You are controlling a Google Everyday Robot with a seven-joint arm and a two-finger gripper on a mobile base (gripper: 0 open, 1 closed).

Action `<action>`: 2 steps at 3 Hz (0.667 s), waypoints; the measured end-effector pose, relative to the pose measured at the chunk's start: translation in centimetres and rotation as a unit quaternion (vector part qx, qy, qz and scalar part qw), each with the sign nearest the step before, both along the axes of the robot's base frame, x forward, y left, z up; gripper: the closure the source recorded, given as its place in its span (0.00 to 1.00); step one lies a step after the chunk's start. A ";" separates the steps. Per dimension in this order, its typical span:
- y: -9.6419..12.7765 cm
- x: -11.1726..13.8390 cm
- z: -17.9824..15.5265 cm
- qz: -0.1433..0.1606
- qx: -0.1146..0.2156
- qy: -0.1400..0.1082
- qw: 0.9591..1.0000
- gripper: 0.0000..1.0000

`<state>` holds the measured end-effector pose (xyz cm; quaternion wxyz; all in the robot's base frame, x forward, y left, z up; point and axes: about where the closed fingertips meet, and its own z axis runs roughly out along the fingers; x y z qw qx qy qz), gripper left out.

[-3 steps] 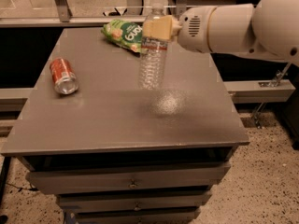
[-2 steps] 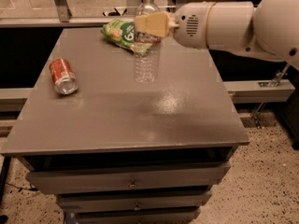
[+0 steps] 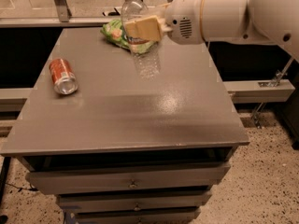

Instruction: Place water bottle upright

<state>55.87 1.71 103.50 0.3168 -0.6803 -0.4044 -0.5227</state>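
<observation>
The gripper (image 3: 141, 29) is squeezed tight around the water bottle (image 3: 146, 60), cap up, over the back of the table (image 3: 140, 120). The bottle's bottom maybe hangs a little above the table. Best to go straight down slowly and let go only once it stands flat.

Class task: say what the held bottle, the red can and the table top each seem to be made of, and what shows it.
The water bottle, held in the air by the gripper: thin clear plastic, see-through and ribbed. The red can, on its side: probably aluminium, silvery glinting end. The table top: smooth grey with soft glare; painted metal or laminate, cannot tell.
</observation>
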 end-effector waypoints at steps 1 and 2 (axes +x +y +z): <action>0.9 0.1 0.8 0.021 -0.024 -0.036 0.999 1.00; 1.9 -0.1 0.4 0.072 -0.076 -0.098 0.990 1.00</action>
